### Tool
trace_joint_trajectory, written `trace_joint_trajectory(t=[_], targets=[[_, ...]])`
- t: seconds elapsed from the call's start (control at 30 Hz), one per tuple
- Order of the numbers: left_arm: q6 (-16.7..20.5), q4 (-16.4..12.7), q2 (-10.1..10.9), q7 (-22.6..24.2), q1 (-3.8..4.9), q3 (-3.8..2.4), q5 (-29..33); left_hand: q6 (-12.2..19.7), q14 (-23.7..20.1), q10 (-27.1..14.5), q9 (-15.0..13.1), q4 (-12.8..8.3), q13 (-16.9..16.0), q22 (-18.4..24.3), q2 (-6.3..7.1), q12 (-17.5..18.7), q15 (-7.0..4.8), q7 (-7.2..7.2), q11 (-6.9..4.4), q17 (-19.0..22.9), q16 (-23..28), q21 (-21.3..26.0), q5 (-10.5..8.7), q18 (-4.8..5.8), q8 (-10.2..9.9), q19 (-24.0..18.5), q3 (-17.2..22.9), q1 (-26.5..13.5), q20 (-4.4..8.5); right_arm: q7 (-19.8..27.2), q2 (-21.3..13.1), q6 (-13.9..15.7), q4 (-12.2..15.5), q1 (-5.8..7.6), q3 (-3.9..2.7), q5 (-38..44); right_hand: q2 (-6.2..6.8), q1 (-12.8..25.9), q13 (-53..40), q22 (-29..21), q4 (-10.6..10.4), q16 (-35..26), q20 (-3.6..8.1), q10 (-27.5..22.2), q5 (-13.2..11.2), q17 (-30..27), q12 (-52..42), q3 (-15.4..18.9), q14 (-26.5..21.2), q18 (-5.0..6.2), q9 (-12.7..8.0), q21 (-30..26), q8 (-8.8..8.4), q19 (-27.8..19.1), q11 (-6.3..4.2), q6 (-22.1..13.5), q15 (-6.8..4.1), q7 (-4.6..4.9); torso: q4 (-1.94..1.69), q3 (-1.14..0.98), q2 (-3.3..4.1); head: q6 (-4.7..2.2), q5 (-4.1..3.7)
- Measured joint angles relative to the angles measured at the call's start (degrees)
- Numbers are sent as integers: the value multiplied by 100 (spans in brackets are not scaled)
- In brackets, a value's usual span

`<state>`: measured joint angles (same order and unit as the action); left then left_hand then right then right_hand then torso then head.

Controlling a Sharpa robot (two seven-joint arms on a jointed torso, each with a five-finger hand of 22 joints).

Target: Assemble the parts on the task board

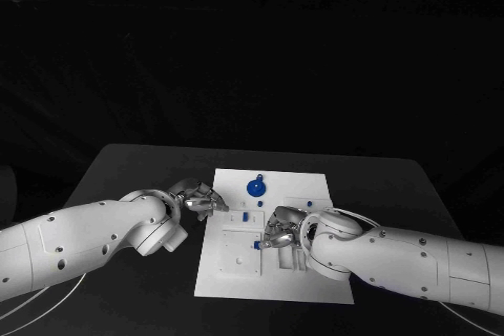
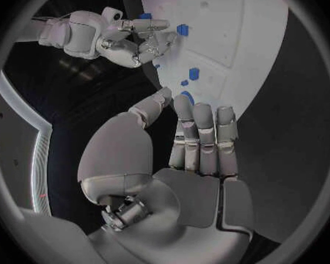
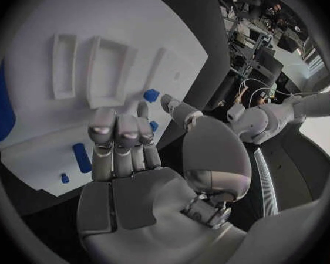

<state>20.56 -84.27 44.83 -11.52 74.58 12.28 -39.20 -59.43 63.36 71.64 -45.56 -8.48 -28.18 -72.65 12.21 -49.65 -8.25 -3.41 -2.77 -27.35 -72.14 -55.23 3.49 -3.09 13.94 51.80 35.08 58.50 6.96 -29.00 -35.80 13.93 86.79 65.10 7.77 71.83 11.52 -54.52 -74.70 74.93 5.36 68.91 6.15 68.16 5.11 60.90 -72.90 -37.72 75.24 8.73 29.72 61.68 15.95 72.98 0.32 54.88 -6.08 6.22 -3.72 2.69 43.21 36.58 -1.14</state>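
- Black table (image 1: 126,168), dark backdrop; white task board (image 1: 299,184) at frame center, long axis running up-down.
- Left hand (image 1: 197,197) at the board's left edge, fingers apart, holding nothing.
- Right hand (image 1: 282,230) over board center, fingers curled, empty as far as I can tell.
- Round blue part (image 1: 256,186) near top center; smaller blue parts (image 1: 245,216) mid-board, elongated one pointing up-down.
- Judgement: early stage, most parts look unseated.

Glossy white rounded arms, dark screw holes, end in jointed silver hands (image 1: 197,196)
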Motion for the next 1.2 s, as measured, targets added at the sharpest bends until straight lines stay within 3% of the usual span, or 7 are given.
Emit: trace_joint_trajectory(t=[0.23, 1.03, 1.1, 1.2], targets=[[1, -29, 10, -2, 0, 0, 5, 7, 0, 0, 1, 8, 5, 5, 0, 22, 1, 7, 0, 0, 7, 7, 0, 0, 0, 0, -8, 0, 0, -16, 90, 2, -110, -40, 1, 98, -5, 53, -6, 0, -16, 0, -1, 20, -31, 2, -27, 16, 7, 0, 6, 0, 0, 1, -3, 34, 7, 3, -21, 29, 14, 21, 1], [0, -50, 24, -5, 8, 0, 13, -13, 0, 2, 11, 31, 4, 4, 0, 22, 19, -13, -1, -1, 22, 22, 0, 0, 0, 0, 1, 0, 0, 42, 212, -21, -303, -118, -18, 214, -14, 150, -5, -1, -69, -1, -6, 94, -67, 9, -31, 7, 15, 0, 28, 22, 31, 2, -38, 75, 16, -31, -19, 33, 10, 113, 51], [0, -50, 27, -5, 9, 0, 14, -13, 0, 2, 11, 30, 4, 4, 0, 22, 20, -13, -1, -1, 22, 22, 0, 0, 0, 0, 1, 0, 0, 55, 219, -28, -305, -123, -19, 214, -14, 150, -4, -2, -19, -1, -2, 95, -67, 9, -31, -25, 1, 0, 28, 22, 30, -3, -39, 75, 1, -31, -18, 33, 10, 118, 51], [0, -51, 34, -6, 9, 0, 15, -13, 0, 2, 11, 30, 4, 4, 0, 22, 20, -12, -1, -1, 22, 22, 0, 0, 0, 0, 1, 0, 0, 78, 226, -35, -305, -135, -21, 214, -139, 24, -4, -2, 167, -1, -3, 95, 3, 9, -31, -70, -3, 0, 27, 22, 28, -4, -39, 75, -3, -31, -15, 33, 10, 124, 51]])
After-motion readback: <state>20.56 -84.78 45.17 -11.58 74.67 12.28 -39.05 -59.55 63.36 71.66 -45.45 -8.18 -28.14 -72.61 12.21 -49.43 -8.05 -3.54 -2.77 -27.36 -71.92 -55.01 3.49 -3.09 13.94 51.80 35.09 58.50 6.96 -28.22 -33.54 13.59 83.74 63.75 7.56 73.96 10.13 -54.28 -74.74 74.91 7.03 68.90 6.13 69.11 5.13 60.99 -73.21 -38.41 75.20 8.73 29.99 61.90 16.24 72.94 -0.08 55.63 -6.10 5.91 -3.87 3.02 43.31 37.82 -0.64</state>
